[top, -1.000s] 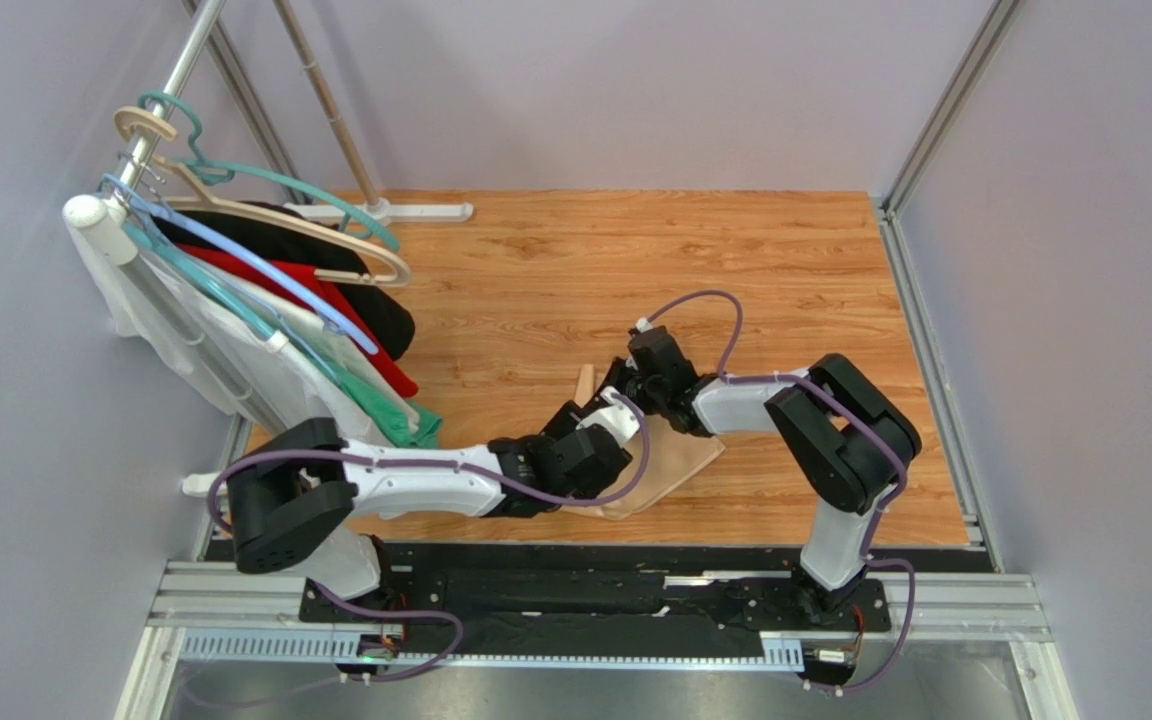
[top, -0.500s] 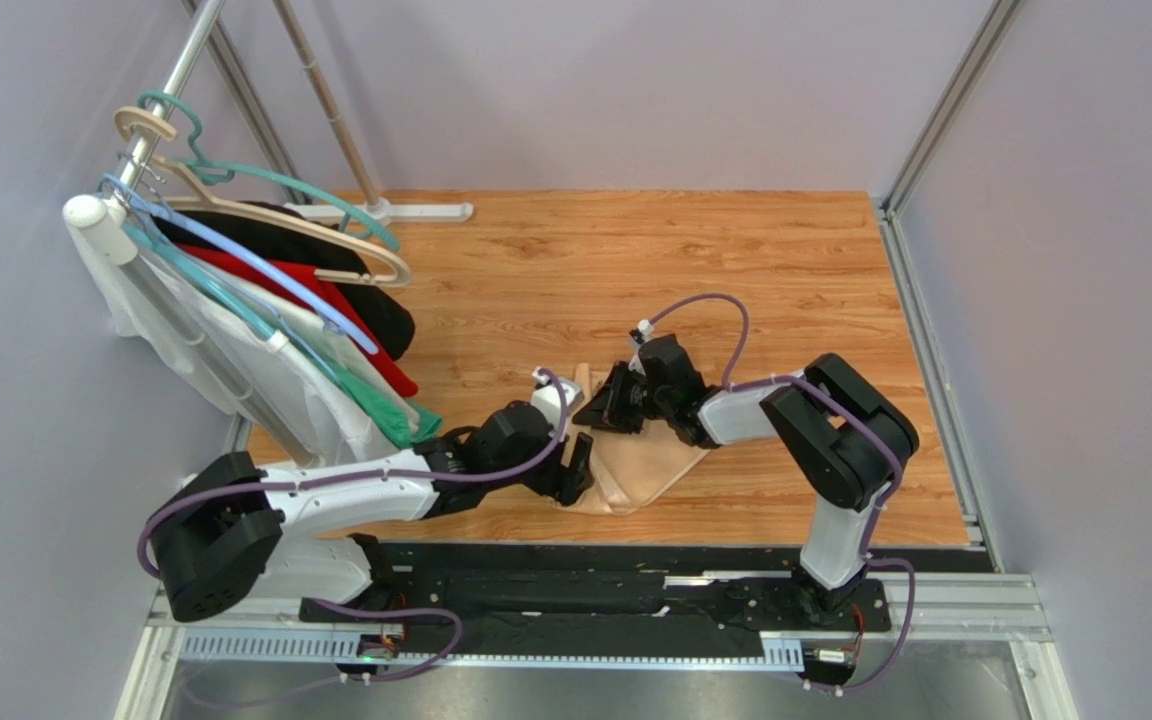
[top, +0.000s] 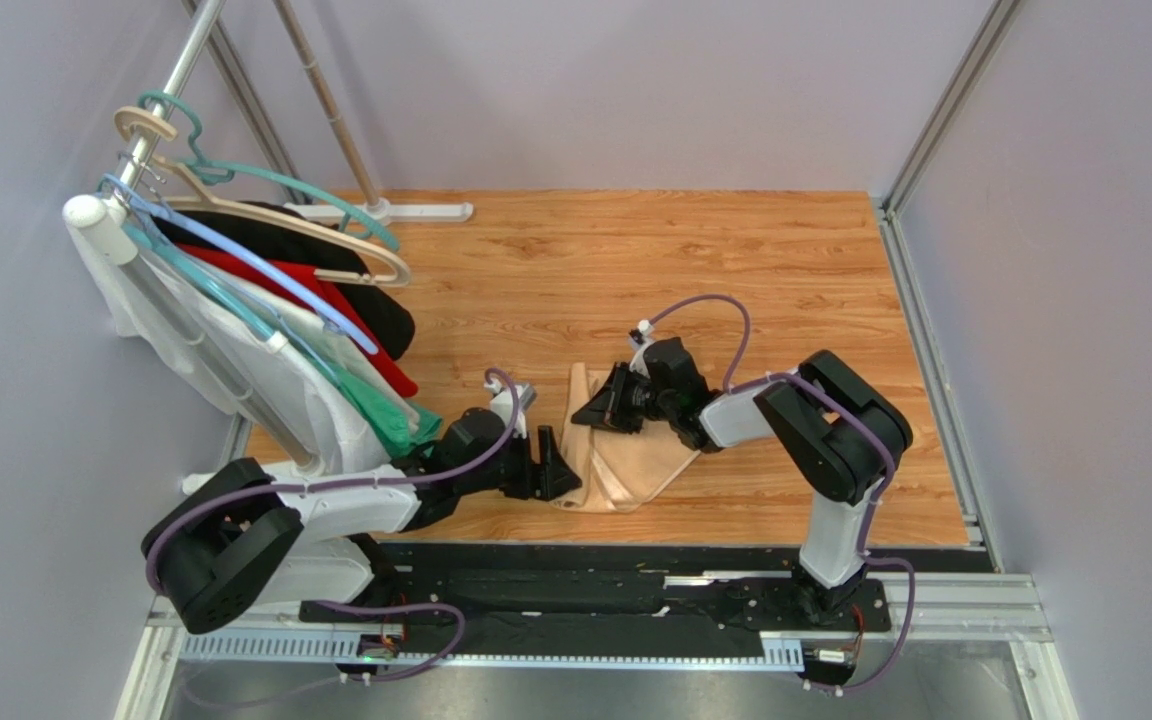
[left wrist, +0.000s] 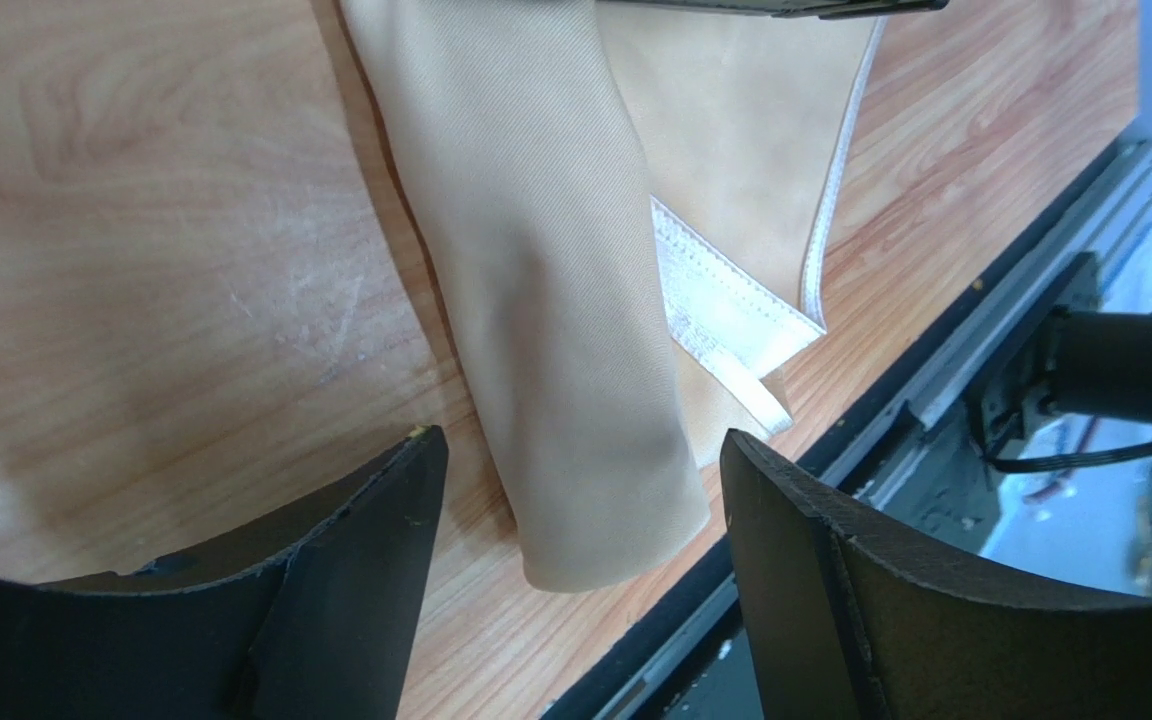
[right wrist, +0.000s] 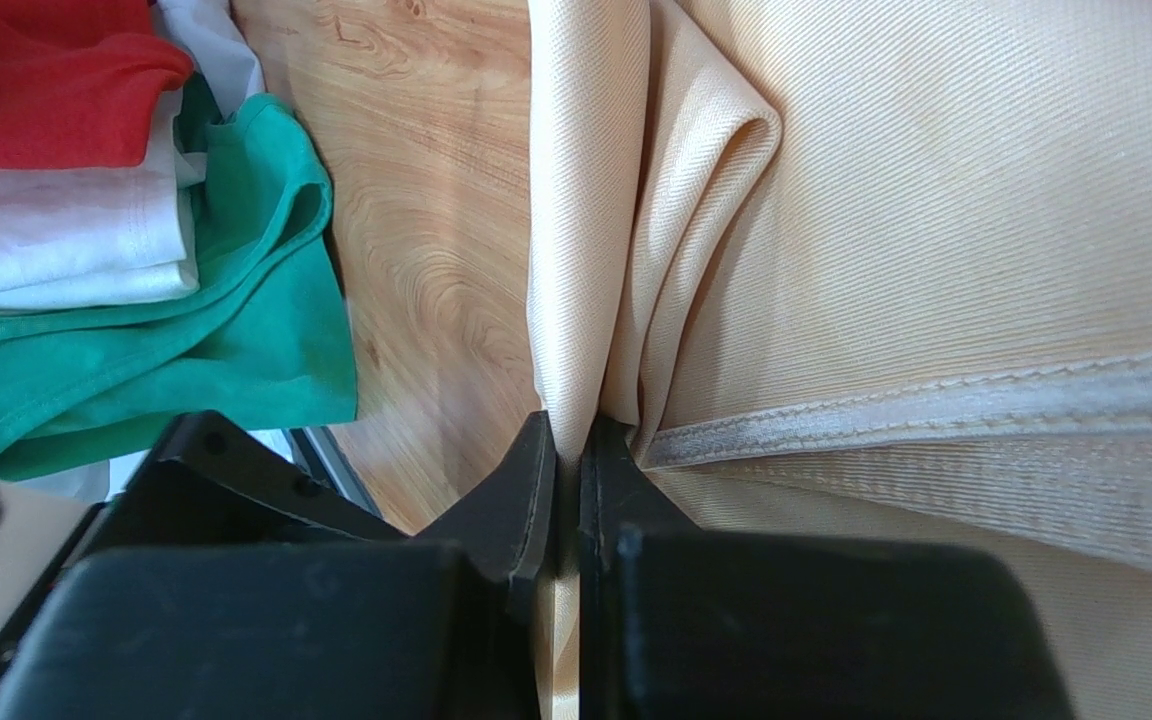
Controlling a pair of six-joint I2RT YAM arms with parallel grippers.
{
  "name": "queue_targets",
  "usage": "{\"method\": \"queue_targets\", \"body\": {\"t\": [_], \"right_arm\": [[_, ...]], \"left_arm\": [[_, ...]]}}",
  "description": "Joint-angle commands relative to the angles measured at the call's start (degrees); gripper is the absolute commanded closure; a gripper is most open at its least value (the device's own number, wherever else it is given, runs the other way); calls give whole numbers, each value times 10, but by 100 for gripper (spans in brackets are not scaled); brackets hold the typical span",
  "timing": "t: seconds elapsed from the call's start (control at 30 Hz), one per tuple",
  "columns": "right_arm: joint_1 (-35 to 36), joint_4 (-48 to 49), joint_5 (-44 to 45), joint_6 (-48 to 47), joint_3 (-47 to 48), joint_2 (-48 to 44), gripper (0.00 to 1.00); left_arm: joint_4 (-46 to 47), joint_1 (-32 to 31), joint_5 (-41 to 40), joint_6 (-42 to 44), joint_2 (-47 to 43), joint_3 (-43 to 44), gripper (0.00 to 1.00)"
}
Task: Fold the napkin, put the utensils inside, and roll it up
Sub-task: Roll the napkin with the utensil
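Near the worktop's [top: 567,270] six o'clock edge lies the napkin [top: 642,473] — thin, limp peach cloth, finely woven, loosely rolled, its hem stitched. At its nine o'clock side the left gripper [left wrist: 582,447] hovers, jaws apart, empty. At eleven o'clock the right gripper [right wrist: 567,438] pinches a fold between closed jaws — likely the surest hold.

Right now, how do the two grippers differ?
The left gripper is open and holds nothing; the right gripper is shut, pinching a fold of the napkin. The left gripper sits nearer the arm bases, the right gripper farther back along the napkin. Both are black and close to the napkin.
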Motion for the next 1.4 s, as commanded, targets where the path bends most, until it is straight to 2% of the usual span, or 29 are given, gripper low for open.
{"method": "queue_targets", "body": {"t": [0.0,0.13,0.17,0.3,0.37,0.47,0.63,0.83,1.0,1.1,1.23,1.37], "right_arm": [[-1,-24,21,-53,-6,14,100],[-2,-32,20,-57,-2,13,100],[-1,-34,20,-57,-1,13,100],[-2,-35,18,-57,2,13,100],[-2,-35,19,-57,1,12,100],[-2,-32,19,-56,-1,11,100],[-1,-17,16,-45,-6,13,100],[-2,66,-14,27,-22,27,100],[-3,134,-30,81,-33,35,100],[-4,98,-25,61,-23,14,100],[-5,44,-20,31,-11,-6,100],[-4,55,-18,40,-18,-2,100]], "left_arm": [[108,9,27,-85,-1,-34,25],[125,15,33,-100,-1,-49,28],[132,15,34,-105,6,-50,33],[165,15,30,-136,30,-71,37],[170,15,27,-153,43,-81,43],[172,15,17,-176,52,-96,44],[181,15,9,-178,57,-111,40],[207,15,25,-175,85,-102,26],[294,15,36,-207,169,-120,25],[342,15,45,-218,225,-122,25],[389,15,54,-224,281,-111,33],[403,15,50,-230,298,-109,43]]}}
